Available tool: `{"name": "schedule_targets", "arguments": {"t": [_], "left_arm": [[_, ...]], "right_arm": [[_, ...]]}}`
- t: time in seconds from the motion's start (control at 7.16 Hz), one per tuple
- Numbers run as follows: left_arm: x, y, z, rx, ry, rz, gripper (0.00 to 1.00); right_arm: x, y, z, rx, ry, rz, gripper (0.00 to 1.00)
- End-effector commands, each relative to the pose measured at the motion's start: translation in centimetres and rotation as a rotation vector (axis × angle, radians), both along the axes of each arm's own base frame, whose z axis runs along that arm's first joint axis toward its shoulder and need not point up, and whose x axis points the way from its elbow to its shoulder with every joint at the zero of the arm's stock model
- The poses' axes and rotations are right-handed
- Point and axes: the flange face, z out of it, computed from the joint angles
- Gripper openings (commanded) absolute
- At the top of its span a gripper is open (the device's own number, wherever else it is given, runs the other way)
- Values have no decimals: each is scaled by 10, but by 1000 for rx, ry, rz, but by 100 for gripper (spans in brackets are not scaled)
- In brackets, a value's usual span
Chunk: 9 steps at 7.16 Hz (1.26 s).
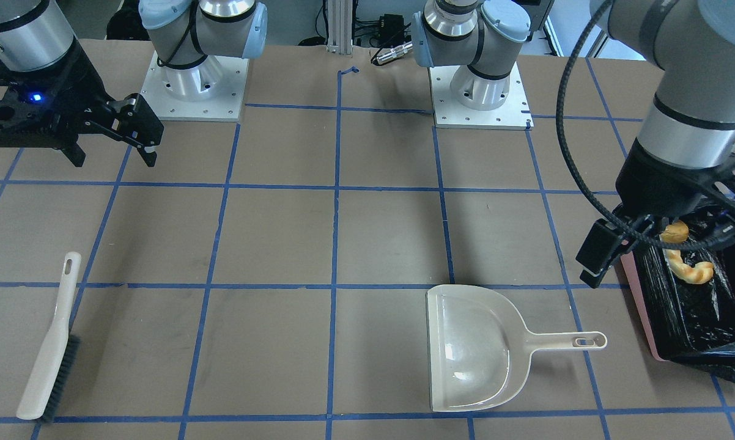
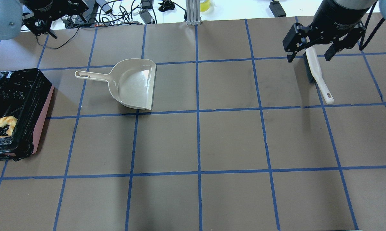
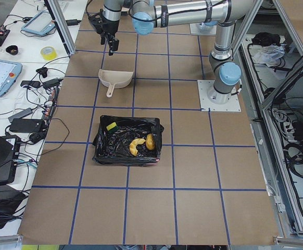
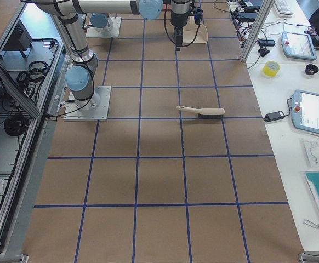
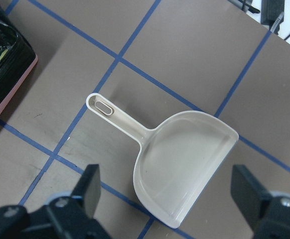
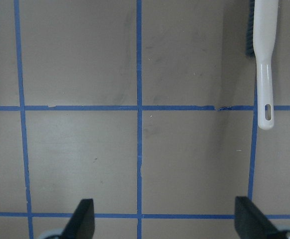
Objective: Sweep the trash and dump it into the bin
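The bin (image 2: 42, 115), a pink tub with a black bag liner, stands at the table's left end. In it lie the trash items: a golden oval lump (image 3: 150, 141), a cream crescent (image 3: 137, 146) and a yellow block with a green side (image 3: 111, 126). The lump (image 1: 675, 231) and the crescent (image 1: 688, 269) also show in the front-facing view. My left gripper (image 5: 167, 199) is open and empty, high above the beige dustpan (image 5: 180, 169). My right gripper (image 2: 309, 57) is open and empty, above bare table beside the hand brush (image 2: 316, 75).
The dustpan (image 2: 133, 85) lies flat on the table right of the bin, with its handle toward the bin. The brush (image 1: 52, 342) lies flat near the far right edge. Both arm bases (image 1: 193, 79) stand at the robot's side. Blue tape lines grid the brown table.
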Motion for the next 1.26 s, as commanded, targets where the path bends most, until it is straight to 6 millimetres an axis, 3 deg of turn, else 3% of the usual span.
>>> {"name": "schedule_targets", "arguments": {"t": [0.0, 0.14, 0.28, 0.56, 0.7, 0.84, 1.12], "left_arm": [[-52, 35, -10, 51, 52, -211, 100], [-73, 49, -31, 116, 62, -240, 100], [-79, 65, -44, 183, 72, -254, 100], [-67, 81, -35, 260, 36, -429, 100], [-42, 82, -20, 287, 49, -397, 100], [-34, 85, -7, 303, 52, -401, 100], [-28, 94, -1, 334, 28, -403, 100]], "right_arm": [[0, 0, 0, 0, 1, 0, 100], [0, 0, 0, 0, 0, 0, 100], [0, 0, 0, 0, 0, 0, 100], [0, 0, 0, 0, 0, 0, 100], [0, 0, 0, 0, 0, 0, 100], [0, 0, 0, 0, 0, 0, 100], [0, 0, 0, 0, 0, 0, 100]]}}
